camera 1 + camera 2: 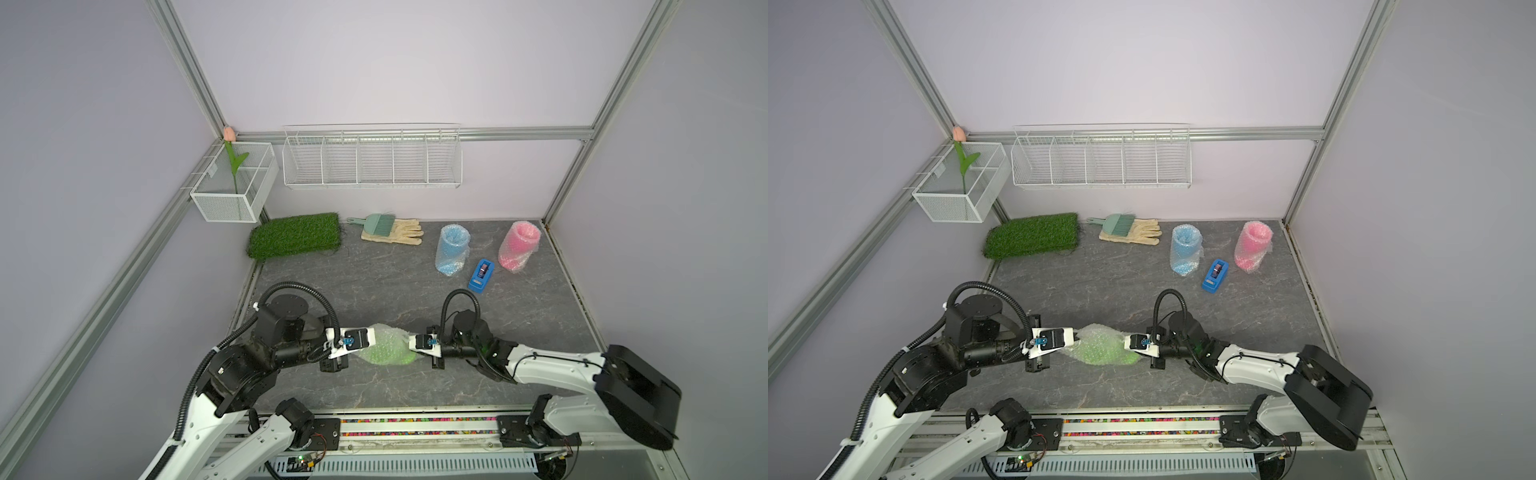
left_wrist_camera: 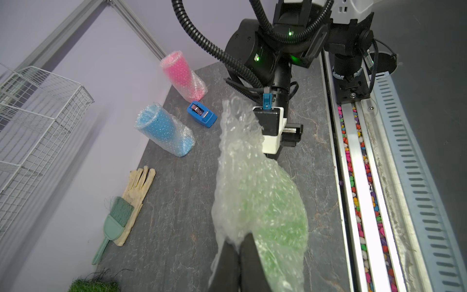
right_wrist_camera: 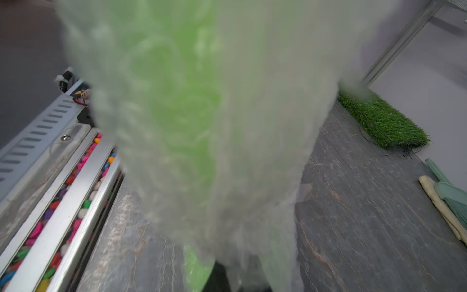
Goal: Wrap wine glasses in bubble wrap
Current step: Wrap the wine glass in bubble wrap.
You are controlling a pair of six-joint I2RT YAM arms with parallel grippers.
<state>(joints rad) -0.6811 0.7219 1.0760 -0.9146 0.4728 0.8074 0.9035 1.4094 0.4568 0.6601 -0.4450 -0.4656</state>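
Lower centre in both top views, my left gripper (image 1: 375,338) and right gripper (image 1: 410,352) each pinch tight on opposite ends of the clear bubble wrap sheet (image 1: 390,332). It is bundled around the lime green plastic goblet (image 1: 384,354), which lies sideways between them. At right, the sky blue goblet (image 1: 452,249) and hot pink goblet (image 1: 519,245) stand wrapped, flanking a blue tape dispenser (image 1: 481,276).

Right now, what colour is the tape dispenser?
The tape dispenser is blue; left wrist view shows it best.
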